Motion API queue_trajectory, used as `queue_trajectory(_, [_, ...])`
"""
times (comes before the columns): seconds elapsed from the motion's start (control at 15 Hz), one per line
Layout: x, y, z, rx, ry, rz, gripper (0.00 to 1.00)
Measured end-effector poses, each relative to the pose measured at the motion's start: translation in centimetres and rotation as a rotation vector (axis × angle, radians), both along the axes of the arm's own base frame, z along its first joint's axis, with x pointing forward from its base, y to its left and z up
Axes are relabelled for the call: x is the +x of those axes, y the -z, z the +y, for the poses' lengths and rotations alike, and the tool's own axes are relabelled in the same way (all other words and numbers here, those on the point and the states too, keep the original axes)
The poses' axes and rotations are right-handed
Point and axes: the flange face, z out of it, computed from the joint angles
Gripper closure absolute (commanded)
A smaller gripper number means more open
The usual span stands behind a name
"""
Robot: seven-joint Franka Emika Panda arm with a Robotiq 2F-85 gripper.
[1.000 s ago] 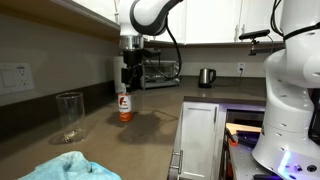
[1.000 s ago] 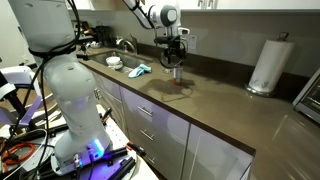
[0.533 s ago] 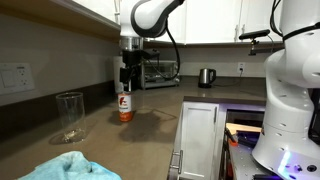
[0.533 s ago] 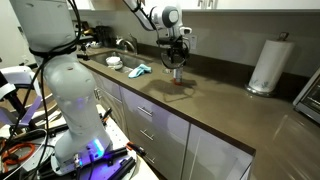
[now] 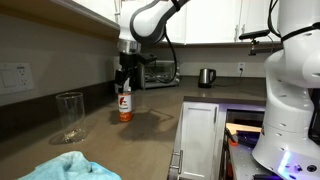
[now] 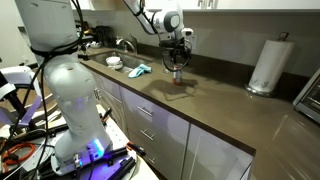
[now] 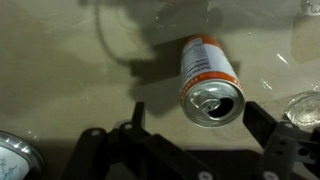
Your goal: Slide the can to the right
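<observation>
At the left of an exterior view a clear glass (image 5: 69,115) stands on the brown counter (image 5: 150,128), and a blue cloth (image 5: 62,167) is bunched in the lower left corner. Right of the glass, left of the frame's centre, the can (image 5: 124,104) stands upright, white above and red-orange below, well apart from the glass. The hand (image 5: 125,86) hangs straight over it with its fingertips down at the can's top. Whether they touch it cannot be told here. Further right, at the back, sit a toaster oven (image 5: 157,72) and a kettle (image 5: 206,77).

In the exterior view with the white robot body (image 6: 60,70) at the left, the cloth (image 6: 138,70) lies in the upper middle. Right of it, the hand (image 6: 177,71) is poised over the can (image 6: 178,84). A paper towel roll (image 6: 267,65) stands at the far right, well apart.

In the wrist view one of the dark fingers (image 7: 100,150) fills the lower left and another the lower right. The hand (image 7: 196,128) is spread wide, gripping nothing. The can (image 7: 208,75) sits right of centre, its silver top with the pull tab facing the camera, within the span between the fingers. The glass (image 7: 305,108) shows at the right edge.
</observation>
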Motion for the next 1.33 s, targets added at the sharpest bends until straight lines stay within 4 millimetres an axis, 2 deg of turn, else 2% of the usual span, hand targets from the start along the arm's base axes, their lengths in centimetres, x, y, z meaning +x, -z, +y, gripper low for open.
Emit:
queue_trajectory(0.8, [0.5,-0.6,1.3,0.101,-0.039,-0.040,0.00])
queue_trajectory(1.33, [0.6,0.6,1.8,0.159,-0.063,-0.006,0.00])
